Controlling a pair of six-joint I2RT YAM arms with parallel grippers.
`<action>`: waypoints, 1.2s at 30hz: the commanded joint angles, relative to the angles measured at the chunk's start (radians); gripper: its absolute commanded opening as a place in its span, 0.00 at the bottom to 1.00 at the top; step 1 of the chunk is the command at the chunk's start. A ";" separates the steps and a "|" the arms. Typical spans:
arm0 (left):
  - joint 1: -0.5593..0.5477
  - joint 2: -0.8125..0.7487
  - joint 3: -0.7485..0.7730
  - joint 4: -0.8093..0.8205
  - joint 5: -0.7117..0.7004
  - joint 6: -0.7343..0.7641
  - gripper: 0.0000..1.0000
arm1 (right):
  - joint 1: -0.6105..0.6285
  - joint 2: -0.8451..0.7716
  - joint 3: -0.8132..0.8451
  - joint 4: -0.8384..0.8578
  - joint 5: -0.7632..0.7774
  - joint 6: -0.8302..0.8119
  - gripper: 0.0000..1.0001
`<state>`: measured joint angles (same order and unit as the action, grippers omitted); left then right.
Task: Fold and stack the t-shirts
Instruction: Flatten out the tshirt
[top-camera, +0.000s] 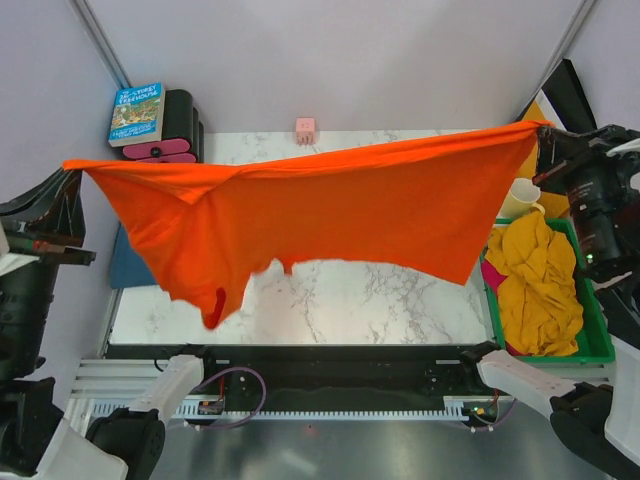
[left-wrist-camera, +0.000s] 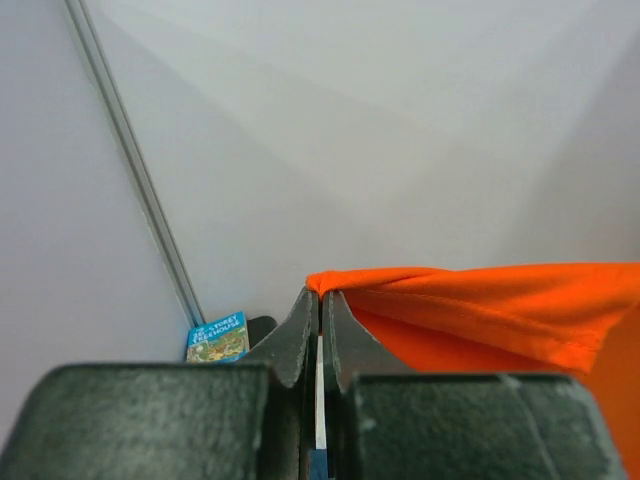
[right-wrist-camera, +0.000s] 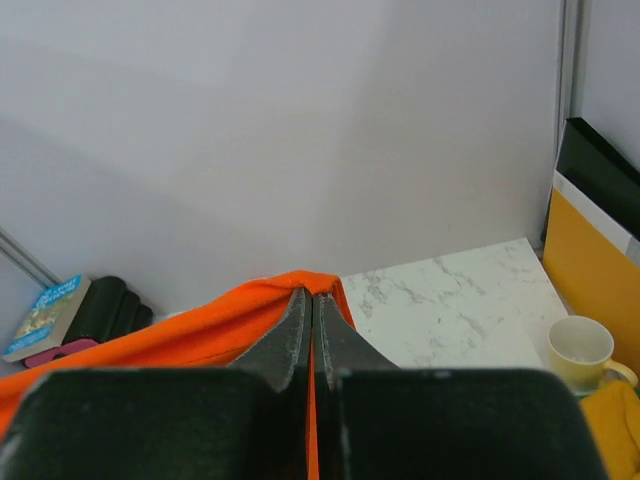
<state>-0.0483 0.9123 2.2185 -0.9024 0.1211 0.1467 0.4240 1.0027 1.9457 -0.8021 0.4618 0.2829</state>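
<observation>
As left gripper (left-wrist-camera: 320, 300) and right gripper (right-wrist-camera: 312, 298) clamp its corners, orange t-shirt (top-camera: 330, 215) hangs stretched. Mustard t-shirt (top-camera: 540, 285) lies in bin (top-camera: 598, 350).

Pale grey walls (top-camera: 350, 60); white marble table (top-camera: 350, 300) (metal corner post (top-camera: 100, 40), possibly aluminium).

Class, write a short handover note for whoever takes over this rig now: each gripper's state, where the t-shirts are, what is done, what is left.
Left gripper: shut on one corner of the orange t-shirt.
Right gripper: shut on the opposite corner.
The shirt hangs stretched above the table, unfolded.
Mustard-yellow t-shirt and pink t-shirt lie crumpled in the green bin.
Done: orange shirt lifted and spread.
Left: lay it down, fold it, then fold and stack the others.
</observation>
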 joint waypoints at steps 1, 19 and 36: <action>0.001 0.025 0.001 -0.013 -0.055 0.010 0.02 | 0.004 0.023 0.041 0.023 0.034 -0.018 0.00; 0.001 0.192 -1.040 0.434 0.115 0.057 0.02 | -0.028 0.227 -0.754 0.415 0.046 0.159 0.00; -0.002 0.818 -0.779 0.645 0.040 0.080 0.02 | -0.172 0.781 -0.588 0.575 -0.044 0.214 0.00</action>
<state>-0.0483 1.6558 1.2873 -0.3466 0.2001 0.1959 0.2829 1.7424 1.2739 -0.2996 0.4397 0.4793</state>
